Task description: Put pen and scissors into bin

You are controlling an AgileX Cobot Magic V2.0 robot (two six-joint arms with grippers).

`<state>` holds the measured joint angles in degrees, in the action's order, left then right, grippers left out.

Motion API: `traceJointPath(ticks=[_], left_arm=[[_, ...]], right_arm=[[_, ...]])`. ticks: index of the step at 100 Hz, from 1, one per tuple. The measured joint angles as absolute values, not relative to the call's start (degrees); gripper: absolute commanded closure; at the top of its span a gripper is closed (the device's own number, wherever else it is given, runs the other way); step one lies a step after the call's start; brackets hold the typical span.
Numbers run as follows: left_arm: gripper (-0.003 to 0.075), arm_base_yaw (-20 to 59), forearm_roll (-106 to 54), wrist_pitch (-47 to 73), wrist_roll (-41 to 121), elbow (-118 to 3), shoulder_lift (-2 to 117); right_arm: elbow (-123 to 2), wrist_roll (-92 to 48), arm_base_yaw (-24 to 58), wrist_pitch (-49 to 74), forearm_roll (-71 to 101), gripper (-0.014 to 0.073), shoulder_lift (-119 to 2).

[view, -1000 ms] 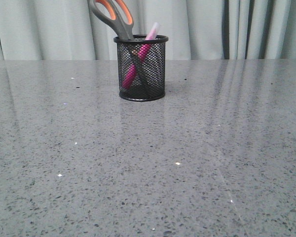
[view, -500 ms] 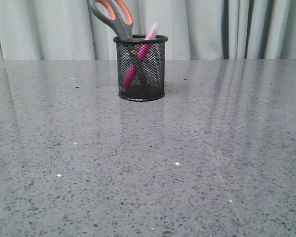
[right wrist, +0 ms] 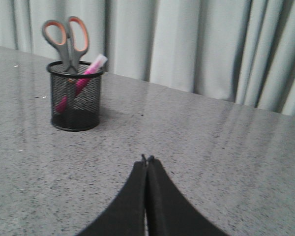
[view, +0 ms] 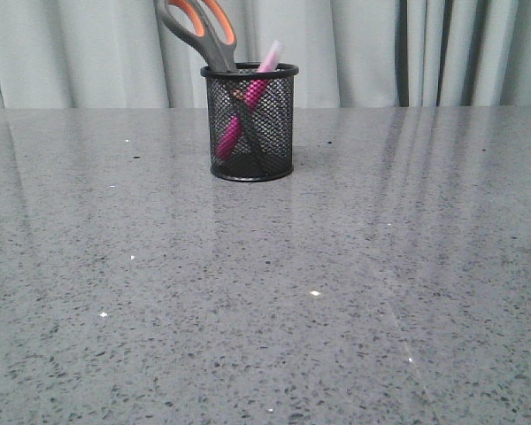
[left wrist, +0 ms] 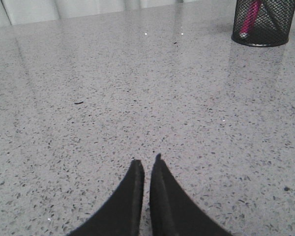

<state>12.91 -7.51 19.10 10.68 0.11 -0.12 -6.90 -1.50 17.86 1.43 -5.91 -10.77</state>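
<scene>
The pen (view: 233,135) and the scissors (view: 203,33) both stand inside the bin (view: 250,122), far on the worktop (view: 336,292) near the curtain (view: 460,49). The pen leans with its clear cap over the rim, and the scissors lean the other way with their blades down and handles high above the rim. So I judge the putting is done, and the step in hand is only to hold my arms away and finish cleanly.

My left tool (left wrist: 146,164) is nearly clenched, with only a thin gap between the tips, and it grasps nothing. My right tool (right wrist: 147,160) is fully clenched, also with nothing in it. Both hang above bare worktop, well apart from the bin.

To do this well, I should make no reach toward the bin. The scissors stand tall and tilted, so I think a touch on the handles could tip the light mesh cup.
</scene>
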Motion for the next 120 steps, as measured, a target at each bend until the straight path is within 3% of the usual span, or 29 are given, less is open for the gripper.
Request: traceJointPath(ticks=[46,120], left_arm=[[0.0713,12.91,-7.51,19.10,10.68,0.11,-0.12],[0.0713,12.91,-7.51,19.10,10.68,0.11,-0.12]], right_arm=[[-0.74,-1.14,8.12,6.12,0.50,0.0662,-1.75],[0.53,-1.01,7.97,15.28,1.96,0.0662,0.68]])
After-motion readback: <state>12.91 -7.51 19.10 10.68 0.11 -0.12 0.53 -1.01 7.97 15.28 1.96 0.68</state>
